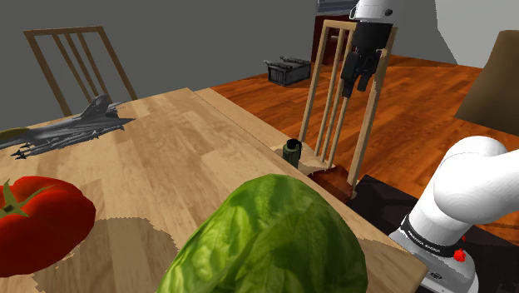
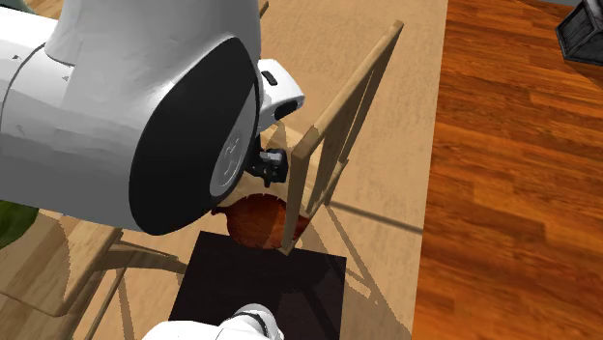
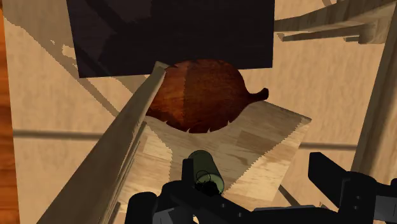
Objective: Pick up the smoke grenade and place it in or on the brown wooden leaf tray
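The smoke grenade (image 1: 291,151) is a small dark green cylinder standing on the chair's seat. In the wrist view the grenade (image 3: 205,169) lies far below, close to the line of one finger. The leaf tray (image 1: 331,176) is reddish brown and sits just beyond the grenade on the chair's seat, partly behind chair slats; the tray (image 3: 197,95) (image 2: 259,220) has a short stem. My gripper (image 1: 359,79) hangs beside the chair's top rail, well above both. The gripper (image 3: 257,184) is open with nothing between its fingers.
A wooden chair back (image 1: 341,100) stands on the far side of the seat from the table, its top rail (image 3: 127,140) right beside my hand. A big green lettuce (image 1: 266,241), a red tomato (image 1: 37,220) and a grey toy jet (image 1: 71,129) lie on the table (image 1: 191,150). The black stand top (image 2: 256,290) adjoins the tray.
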